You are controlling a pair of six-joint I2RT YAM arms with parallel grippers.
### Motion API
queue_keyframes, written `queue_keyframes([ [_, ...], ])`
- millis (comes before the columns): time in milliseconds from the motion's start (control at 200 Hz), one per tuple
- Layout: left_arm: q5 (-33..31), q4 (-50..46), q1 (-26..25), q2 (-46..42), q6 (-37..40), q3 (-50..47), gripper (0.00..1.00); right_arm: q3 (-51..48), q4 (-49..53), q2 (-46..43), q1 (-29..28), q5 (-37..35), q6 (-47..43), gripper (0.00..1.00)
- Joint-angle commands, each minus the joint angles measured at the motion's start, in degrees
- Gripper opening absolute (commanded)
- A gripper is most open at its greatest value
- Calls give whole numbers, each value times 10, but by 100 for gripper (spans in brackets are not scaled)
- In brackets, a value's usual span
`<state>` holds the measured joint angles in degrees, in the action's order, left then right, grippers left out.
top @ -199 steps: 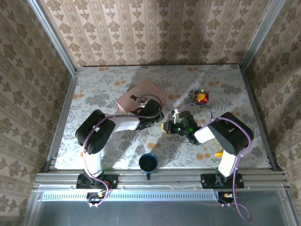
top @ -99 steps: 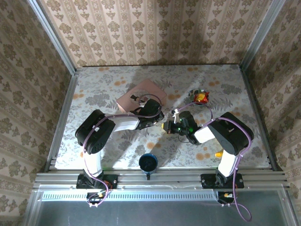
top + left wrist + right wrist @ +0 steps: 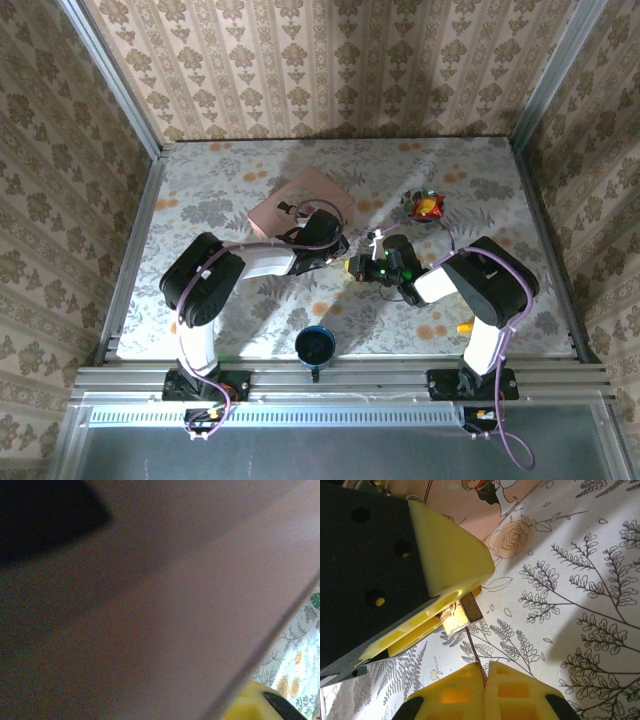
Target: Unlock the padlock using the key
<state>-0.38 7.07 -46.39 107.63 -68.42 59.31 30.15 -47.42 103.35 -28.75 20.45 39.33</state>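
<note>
Over the last second the top view hardly changes. The left pincer (image 3: 340, 257) keeps its place at the centre of the frame, just below the pink box (image 3: 300, 200). The right arm creeps only a touch up and to the left, toward it. Both grips hold as they were. This reads as the fine stage of the job, with the key (image 3: 474, 652) being seated in the lock rather than carried to it. No turn can be made out yet.

In the right wrist view, the left pincer's yellow fingers (image 3: 450, 565) come in from the upper left and are clenched on the padlock (image 3: 457, 616). They hold it just above the flowered desk (image 3: 580, 580). The padlock is a tiny brass-brown block with a darker squared end face and a bright gleam on its flank. Most of its body is buried between the yellow pads, and its shackle cannot be seen.

From that exposed end the key's thin shaft runs down and slightly right. Whether it is fully in cannot be told.

At the bottom centre of the frame, the right pincer (image 3: 485, 672) is clamped tight on the key, with no gap between its fingers.
</note>
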Motion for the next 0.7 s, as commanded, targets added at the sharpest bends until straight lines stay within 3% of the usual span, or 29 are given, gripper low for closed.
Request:
queue_keyframes([
  [0, 21, -6, 1, 10, -17, -14, 0, 9, -47, 12, 11, 10, 17, 0],
  [380, 27, -5, 0, 16, -18, -10, 0, 11, -69, 26, 12, 43, 17, 0],
  [695, 43, -11, 0, 11, 2, -7, 0, 54, -23, 32, 23, 94, 4, 0],
])
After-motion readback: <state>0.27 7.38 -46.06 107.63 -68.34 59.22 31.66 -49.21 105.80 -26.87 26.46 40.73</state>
